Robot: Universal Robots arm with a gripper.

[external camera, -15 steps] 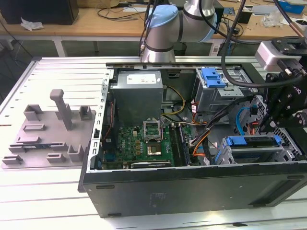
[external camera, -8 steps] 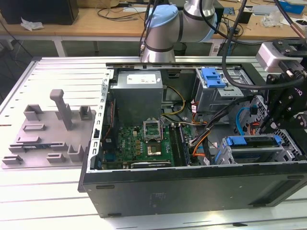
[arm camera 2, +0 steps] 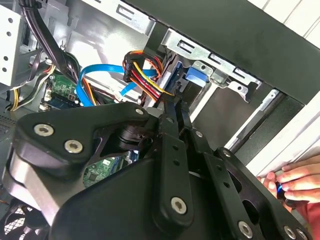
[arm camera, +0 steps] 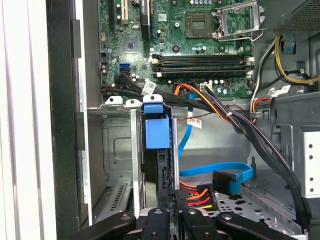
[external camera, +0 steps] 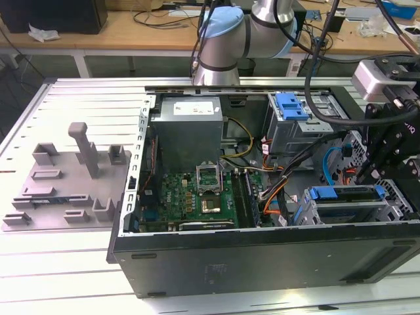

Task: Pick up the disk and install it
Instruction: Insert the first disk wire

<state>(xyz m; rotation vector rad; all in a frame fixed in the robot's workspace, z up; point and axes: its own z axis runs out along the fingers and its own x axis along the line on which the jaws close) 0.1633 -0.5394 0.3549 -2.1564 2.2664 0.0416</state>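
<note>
Fingers: The fingers (arm camera 2: 169, 131) were drawn close together at the rear end of the disk (arm camera: 156, 131). The second wrist view showed almost no gap between them, so the grip was judged closed on the carrier's edge.
Disk position: The disk stood on edge in the drive bay (arm camera: 117, 145), with its blue carrier tab toward the motherboard (arm camera: 200, 45). In the exterior view it sat in the bay at the case corner toward the exterior view's right.
Adjacent cabling: A blue data cable (arm camera: 220, 171) and a connector with red, orange and yellow wires (arm camera: 197, 192) lay just beside the fingers.
Bystander: A hand (arm camera 2: 295, 181) was beyond the outer edge of the case (external camera: 262, 259).
Support: The case lay open on its side on the table (external camera: 59, 269). The arm (external camera: 223, 39) rose behind it.
Step in hand: Judged to be installation. Pick-up appeared complete, and the disk was already between the bay rails.
Next move requirement: Judged to call for a straight push along the rails, without tilt and clear of the wires. Whether the disk was fully seated could not be told.
</note>
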